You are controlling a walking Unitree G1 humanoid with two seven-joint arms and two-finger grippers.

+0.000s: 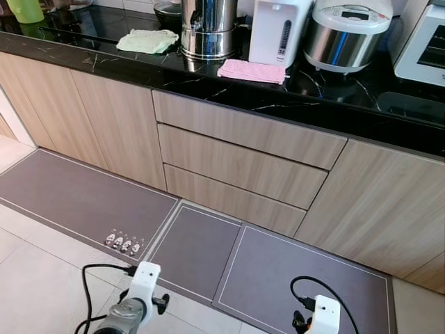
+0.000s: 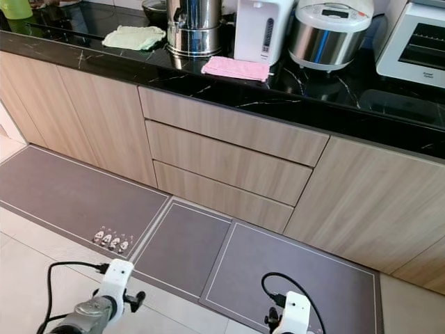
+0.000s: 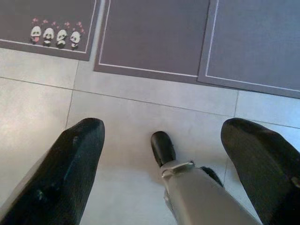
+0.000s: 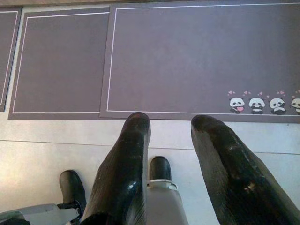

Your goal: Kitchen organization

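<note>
Scene: I stood facing a black marble-patterned counter [image 1: 327, 104] above three pale wood drawers [image 1: 240, 167], both arms hanging low over the white tiled floor [image 3: 140, 122].
Left tool: my left tool [image 3: 161, 154] pointed down at the floor, its two black fingers [image 3: 70, 164] spread wide with nothing between them; I judged it was kept low because nothing was yet in reach.
Right tool: my right tool [image 4: 171, 159] hung the same way, fingers [image 4: 124, 164] parted and empty, just short of the edge of a grey floor mat with a white border line [image 4: 187, 61].
Task's things: a folded pink cloth [image 1: 252, 71] lay near the counter's front edge, before a white electric water dispenser [image 1: 278, 31]; a crumpled pale green cloth [image 1: 147, 41] lay further back, just beside a tall stainless steel urn [image 1: 208, 28].
Other items: a silver and white rice cooker [image 1: 346, 33] and a white oven [image 1: 425, 45] sat further right along the counter, likely parked at the wall to keep the front free.
Stage: I judged the tidying had not started; both cloths lay loose, well apart from my tools.
Mats: a row of small panda figures [image 1: 122, 243] marked the corner of the left mat.
</note>
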